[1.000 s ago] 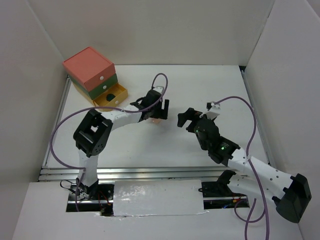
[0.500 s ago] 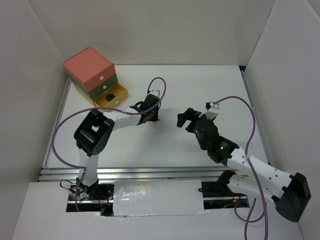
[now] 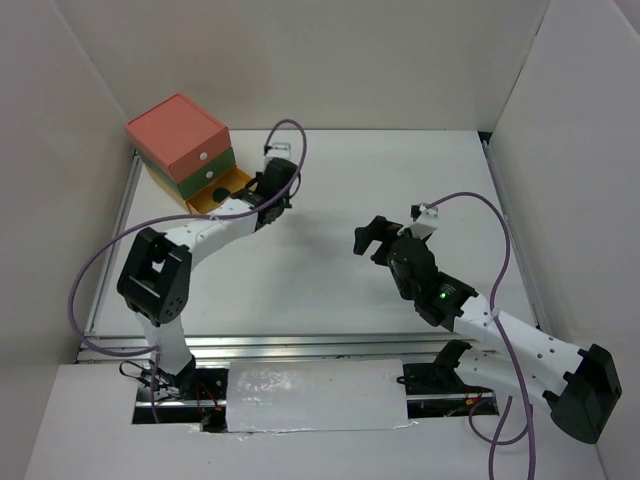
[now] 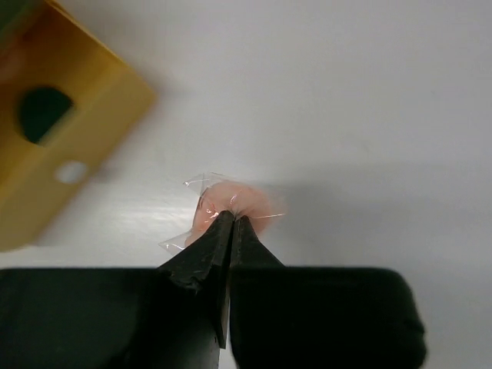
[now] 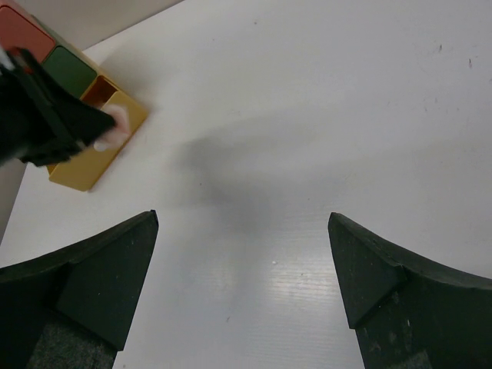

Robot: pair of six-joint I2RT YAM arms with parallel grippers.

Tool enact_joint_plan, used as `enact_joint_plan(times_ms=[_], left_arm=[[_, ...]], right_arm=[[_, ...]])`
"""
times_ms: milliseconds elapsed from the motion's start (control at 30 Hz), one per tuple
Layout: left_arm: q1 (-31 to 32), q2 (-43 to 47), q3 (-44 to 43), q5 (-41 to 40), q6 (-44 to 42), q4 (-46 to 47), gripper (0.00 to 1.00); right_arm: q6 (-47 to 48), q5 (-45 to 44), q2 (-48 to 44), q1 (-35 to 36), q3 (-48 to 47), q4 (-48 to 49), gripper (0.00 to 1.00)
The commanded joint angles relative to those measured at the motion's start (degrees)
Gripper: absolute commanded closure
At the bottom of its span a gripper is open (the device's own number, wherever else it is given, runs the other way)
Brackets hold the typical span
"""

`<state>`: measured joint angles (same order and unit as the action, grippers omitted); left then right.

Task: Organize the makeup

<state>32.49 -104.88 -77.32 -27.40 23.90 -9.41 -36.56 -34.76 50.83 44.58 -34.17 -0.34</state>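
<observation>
Left wrist view: my left hand [image 4: 232, 223] is pinching the peach disc [image 4: 238, 201], fingertips pressed together on its clear wrapper [image 4: 197, 183], over the white surface [image 4: 369, 100] at mid-frame. Toward the upper left, the yellow drawer [image 4: 84, 115] is standing open with a dark-green disc [image 4: 42, 111] lying inside. From above, the drawer chest [image 3: 180, 135] is sitting at upper left. My right hand [image 5: 244, 261] is hovering with fingers spread wide, holding nothing.

peach disc [image 4: 234, 206]: lower part covered by the left pincer [image 4: 231, 224] tips, outline blurred
yellow drawer [image 4: 84, 146]: out of focus, cut off by the left edge
dark round item [image 4: 42, 114]: half hidden behind the drawer wall
right pincer [image 5: 242, 219]: fingers cropped by the bottom edge
</observation>
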Motion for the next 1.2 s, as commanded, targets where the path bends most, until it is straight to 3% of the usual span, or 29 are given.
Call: enact_joint_plan(times_ms=[0,200,333,567,633,733,800,900,1000,1067,1100,1133,1167], left_arm=[[-4.80,4.24,-1.87,-12.40,-7.61,1.49,0.93],[-10.86,-0.22,-3.45,-19.36,-18.42,9.14,0.94],[-12.71,-1.99,-0.12,-16.73,-28.02,21.24,0.89],[-15.35,-6.30,0.24,-15.31,-32.95,25.93,0.79],[-15.53,-7.09,0.41,-15.40,-33.57,26.28,0.74],[-15.53,-7.27,1.38,-16.28,-34.27,28.04,0.53],[-15.70,-8.84,0.16,-18.12,-34.01,27.09,0.29],[-15.62,-8.59,-1.16,-18.66,-32.26,24.71,0.21],[-13.78,-4.39,-0.91,-15.86,-29.27,21.89,0.23],[-11.32,-1.66,1.28,-14.62,-27.78,21.72,0.32],[-10.61,0.36,2.08,-12.79,-25.85,20.32,0.39],[-9.74,1.16,3.22,-11.38,-24.79,19.26,0.56],[-9.47,1.69,3.92,-9.97,-24.34,18.04,0.65]], right_arm=[[-0.09,-1.45,-0.03,-0.10,-1.07,2.80,0.00],[-0.18,-0.75,0.06,-0.11,-0.98,3.06,0.00],[-0.18,-0.22,0.15,-0.11,-0.89,3.41,0.00],[-0.18,0.57,0.32,-0.10,-0.90,3.59,0.00],[-0.18,0.49,0.41,-0.10,-0.81,3.68,0.00],[-0.18,0.49,0.76,-0.11,-1.07,3.59,0.00],[-0.18,0.49,0.77,-0.19,-0.98,3.50,0.00],[-0.18,0.40,0.32,-0.10,-0.81,3.76,0.00],[-0.09,0.49,0.15,-0.10,-0.81,3.68,0.00],[-0.01,0.49,0.32,-0.10,-0.98,3.59,0.00],[-0.09,0.40,0.32,-0.10,-0.98,3.50,0.00],[-0.09,0.31,0.24,-0.10,-0.98,3.42,0.00],[-0.09,0.40,0.15,-0.10,-0.90,3.41,0.00]])
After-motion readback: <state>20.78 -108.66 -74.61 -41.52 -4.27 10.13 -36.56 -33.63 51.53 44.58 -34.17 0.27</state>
